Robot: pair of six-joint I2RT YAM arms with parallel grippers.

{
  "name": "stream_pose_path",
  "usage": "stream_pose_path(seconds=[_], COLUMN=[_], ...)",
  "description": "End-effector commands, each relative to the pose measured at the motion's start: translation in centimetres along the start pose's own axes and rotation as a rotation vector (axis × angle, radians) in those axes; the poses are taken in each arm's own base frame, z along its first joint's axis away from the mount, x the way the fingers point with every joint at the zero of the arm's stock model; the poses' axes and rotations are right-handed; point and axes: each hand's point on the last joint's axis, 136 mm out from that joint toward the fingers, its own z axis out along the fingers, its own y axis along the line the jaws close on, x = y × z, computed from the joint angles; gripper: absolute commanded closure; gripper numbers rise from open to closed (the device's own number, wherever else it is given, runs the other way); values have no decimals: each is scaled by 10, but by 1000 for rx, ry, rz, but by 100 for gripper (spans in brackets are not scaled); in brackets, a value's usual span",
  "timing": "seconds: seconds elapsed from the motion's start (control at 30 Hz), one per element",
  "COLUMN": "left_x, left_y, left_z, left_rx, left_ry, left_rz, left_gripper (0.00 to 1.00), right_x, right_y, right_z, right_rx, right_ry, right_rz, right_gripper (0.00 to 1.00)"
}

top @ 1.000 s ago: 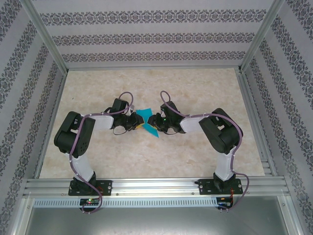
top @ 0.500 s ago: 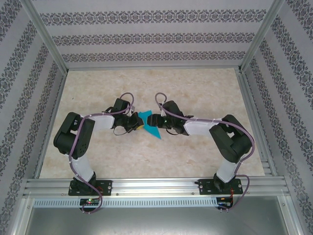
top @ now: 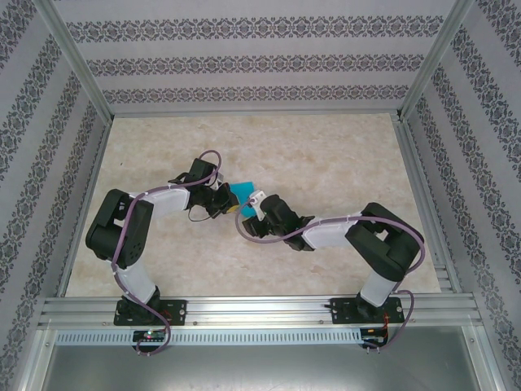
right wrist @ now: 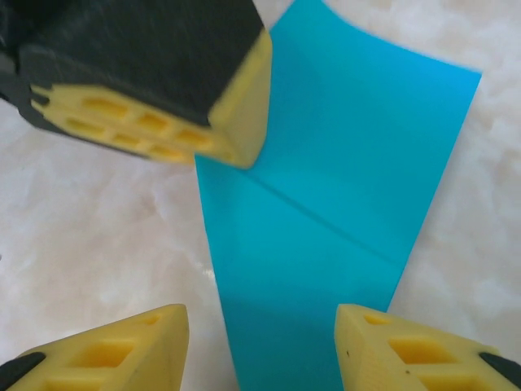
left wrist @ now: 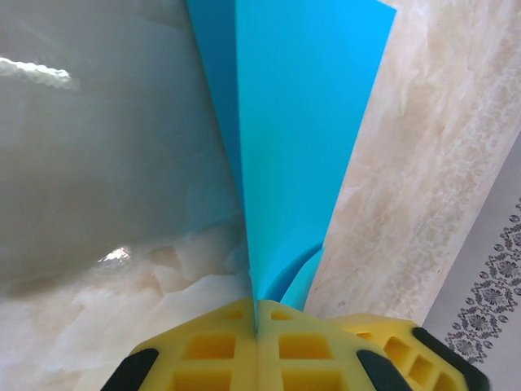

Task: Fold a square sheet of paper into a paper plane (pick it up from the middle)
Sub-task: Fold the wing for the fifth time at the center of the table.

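Note:
The cyan-blue sheet of paper (left wrist: 303,138) is folded into a narrow tapering wedge with a crease across it (right wrist: 326,220). Its narrow end is pinched between the yellow pads of my left gripper (left wrist: 257,324), which is shut on it. In the top view the paper (top: 243,191) peeks out between both grippers at the table's middle. My right gripper (right wrist: 262,332) is open, hovering just over the paper, with one pad on either side of the wedge. The left gripper's fingers (right wrist: 244,122) press the paper's left edge. From above, my right gripper (top: 249,204) sits close to my left gripper (top: 229,204).
The marbled beige tabletop (top: 342,163) spreads around the arms. Patterned walls (top: 244,65) and aluminium frame posts (top: 77,73) enclose it. A metal rail (top: 260,308) runs along the near edge at the arm bases.
The right gripper has turned and risen slightly, and it now covers much of the paper from above. The left gripper stays shut on the paper.

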Motion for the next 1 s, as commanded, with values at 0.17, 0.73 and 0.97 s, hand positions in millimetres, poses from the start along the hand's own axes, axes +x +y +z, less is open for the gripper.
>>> stream_pose_path(seconds=[0.17,0.73,0.97], left_x=[4,2,-5], left_y=[-13,-16,-19], left_z=[-7,-11,-19], left_rx=[-9,-20,-21], left_ry=[2,-10,-28], left_rz=[-14,-19,-7], left_gripper=[96,92,86], right_x=[-19,-15,-17], right_y=[9,6,0], right_z=[14,27,19], right_rx=[39,41,47], right_ry=[-119,-107,-127], right_rz=[-194,-213,-167], right_gripper=[48,73,82])
